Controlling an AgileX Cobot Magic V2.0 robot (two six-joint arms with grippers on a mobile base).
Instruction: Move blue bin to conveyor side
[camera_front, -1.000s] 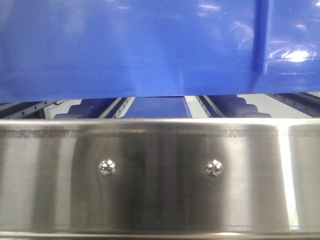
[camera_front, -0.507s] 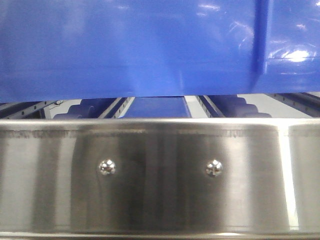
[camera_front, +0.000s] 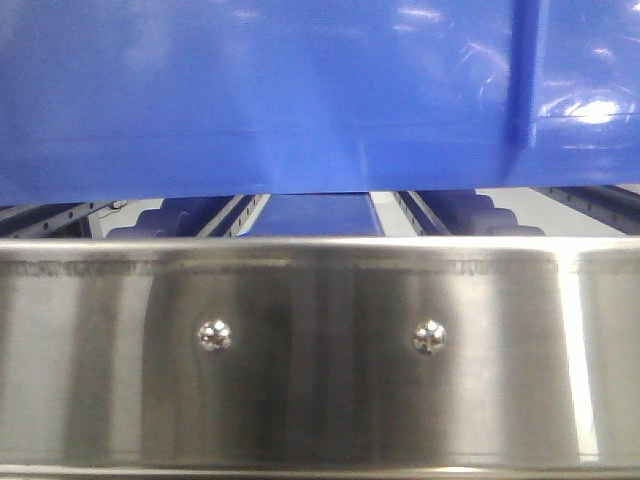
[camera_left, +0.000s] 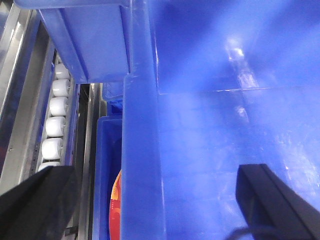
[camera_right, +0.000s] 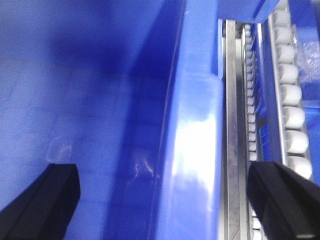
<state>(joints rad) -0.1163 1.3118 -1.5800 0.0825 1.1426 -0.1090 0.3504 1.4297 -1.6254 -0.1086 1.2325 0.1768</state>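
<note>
The blue bin (camera_front: 300, 90) fills the top of the front view, its glossy wall hanging just above the roller track. In the left wrist view my left gripper (camera_left: 155, 172) is open, its black fingers (camera_left: 45, 195) standing one on each side of the bin's thick left rim (camera_left: 142, 165) without touching it. My right gripper (camera_right: 162, 170) is open in the same way astride the bin's right rim (camera_right: 195, 165), one finger inside the bin and one outside. The conveyor side is in view.
A shiny stainless-steel rail (camera_front: 320, 350) with two screws crosses the front view below the bin. White rollers (camera_left: 57, 107) (camera_right: 290, 95) run along both sides. A second blue crate holding something red (camera_left: 116, 200) sits below the left rim.
</note>
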